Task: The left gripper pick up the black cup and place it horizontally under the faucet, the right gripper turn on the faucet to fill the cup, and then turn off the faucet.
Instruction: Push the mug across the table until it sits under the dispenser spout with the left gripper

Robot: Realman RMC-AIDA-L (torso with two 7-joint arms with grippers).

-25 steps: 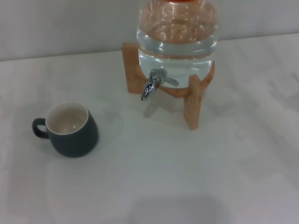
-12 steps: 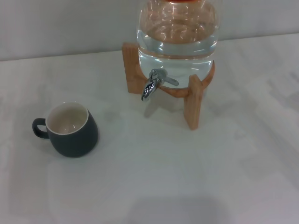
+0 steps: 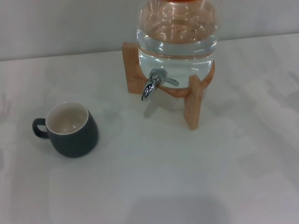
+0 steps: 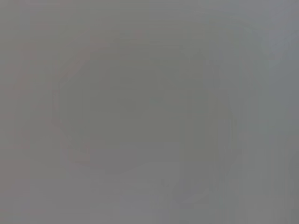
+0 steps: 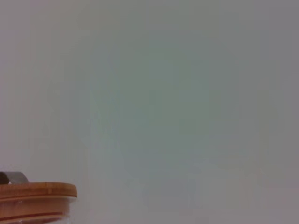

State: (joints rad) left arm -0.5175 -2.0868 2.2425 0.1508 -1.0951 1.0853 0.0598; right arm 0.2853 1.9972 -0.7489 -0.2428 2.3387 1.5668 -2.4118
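Nothing has shifted since a second ago. Left on the white bench (image 3: 154,177), the black cup (image 3: 70,129) stands upright, handle turned outward, well apart from the faucet (image 3: 150,85). That chrome spigot juts from a water-filled glass jar (image 3: 177,35) on its wooden stand (image 3: 193,100). Neither gripper shows, so their fingers cannot be judged; the right wrist view catches what is probably the jar's wooden lid (image 5: 37,190).

No visible change: black cup (image 3: 70,129), faucet (image 3: 152,84) unmoved.
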